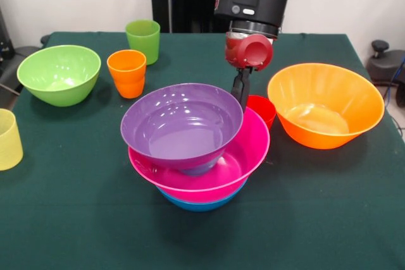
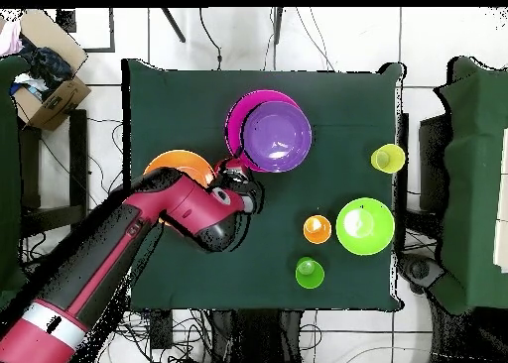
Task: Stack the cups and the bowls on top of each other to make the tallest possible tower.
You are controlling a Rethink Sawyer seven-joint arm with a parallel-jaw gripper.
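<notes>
The tower (image 1: 196, 156) stands near the middle of the worktop (image 1: 76, 219): a blue bowl (image 1: 199, 205) at the bottom, a pink bowl (image 1: 243, 156) in it, and a purple bowl (image 1: 180, 124) on top, which sits a little tilted and shifted to the left. The hand (image 1: 240, 93) hangs just behind the far right rim of the purple bowl. I cannot tell if its fingers pinch the rim or only stand beside it.

Just behind the tower, partly hidden, is the red cup (image 1: 262, 109). The large orange bowl (image 1: 326, 105) rests to the right, the lime green bowl (image 1: 60, 74) far to the left, with the orange cup (image 1: 128, 73) and the green cup (image 1: 143, 39) between them at the far side. The pale yellow cup (image 1: 7, 138) is at the left edge.

I judge that all these pieces are light, stiff and glossy, so they slide easily. A thin rim is the best place to take hold, with one finger inside and one outside the wall. A bowl held like this can swing, and the nested pile can shift if it is pushed.
</notes>
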